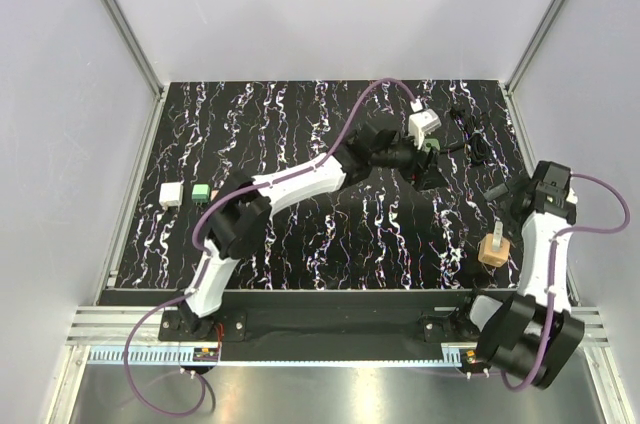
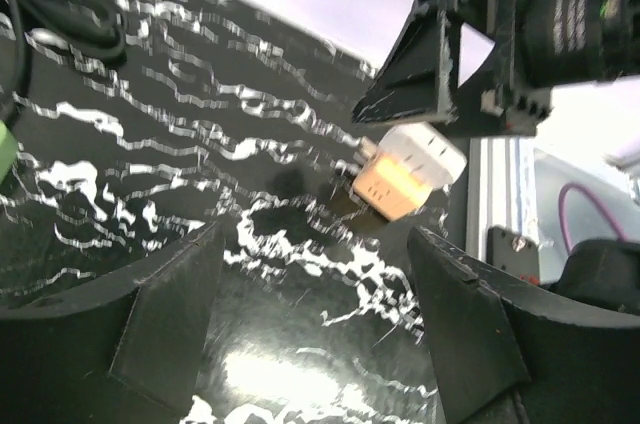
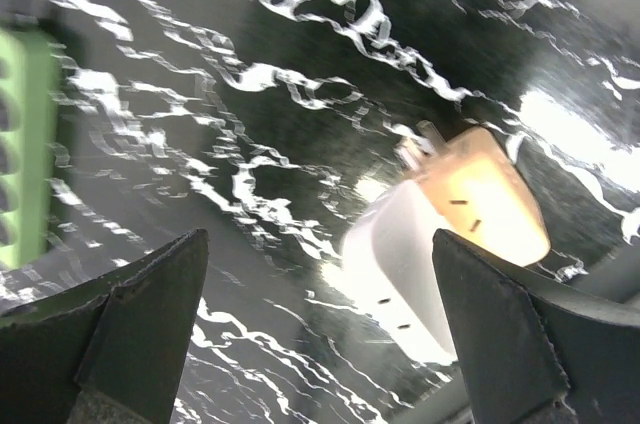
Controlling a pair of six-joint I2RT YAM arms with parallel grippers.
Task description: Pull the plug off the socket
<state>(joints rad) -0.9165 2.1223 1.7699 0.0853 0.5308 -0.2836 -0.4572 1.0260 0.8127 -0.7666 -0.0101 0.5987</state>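
Black marbled table point(image 1: 300, 234), plug point(image 1: 494, 249) lying near right edge, right gripper point(image 3: 318, 244) spread

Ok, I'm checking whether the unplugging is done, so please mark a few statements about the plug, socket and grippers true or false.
1. The orange and white plug lies on the table, apart from the green socket. True.
2. The right gripper is shut on the plug. False: it is open and holds nothing.
3. The left gripper is open. True.
4. The small white block sits at the table's right edge. False: it is on the left side.
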